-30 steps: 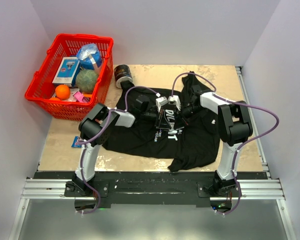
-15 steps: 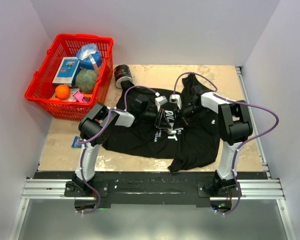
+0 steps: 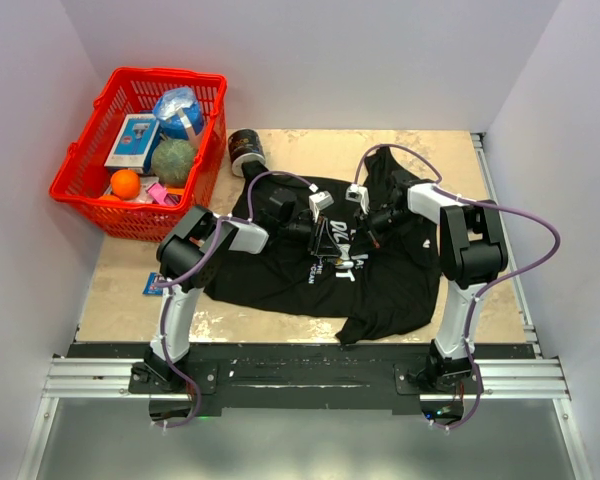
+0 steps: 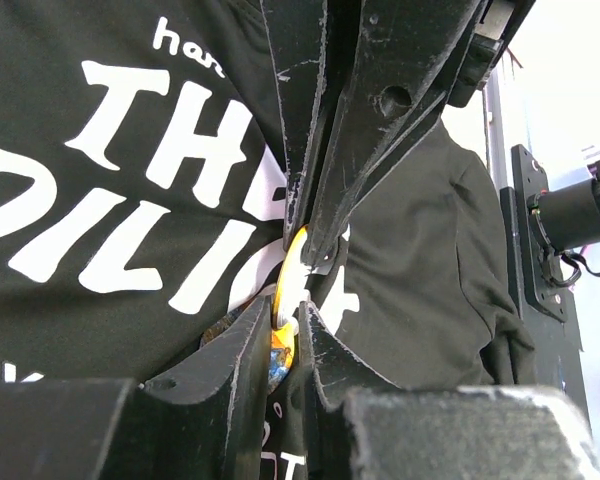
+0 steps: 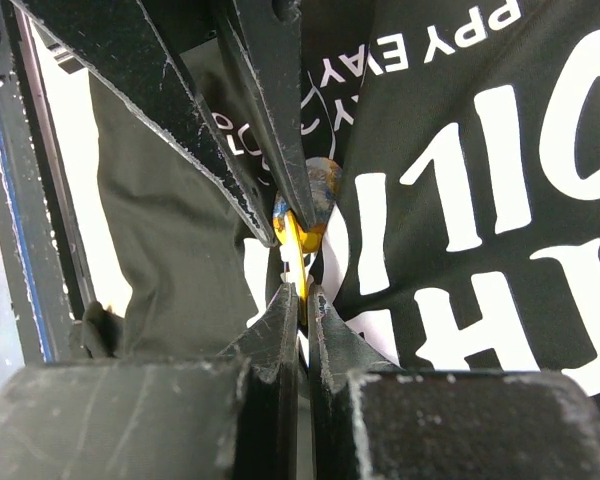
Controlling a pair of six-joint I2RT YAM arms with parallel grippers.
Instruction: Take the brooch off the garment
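Right now we have the brooch (image 4: 288, 288), a yellow disc seen edge-on, sitting at the white lettering on the chest of the garment (image 3: 270, 275). Our left fingers (image 4: 245, 345) are slightly open around one edge of it and our right fingers (image 5: 270, 325) are clenched on the opposite edge, tips nearly meeting. The garment lies spread on the table (image 3: 310, 150); a red basket (image 3: 88, 196) stands off its far left corner.

Matt cloth garment (image 3: 280, 272), glossy yellow brooch (image 4: 292, 262)
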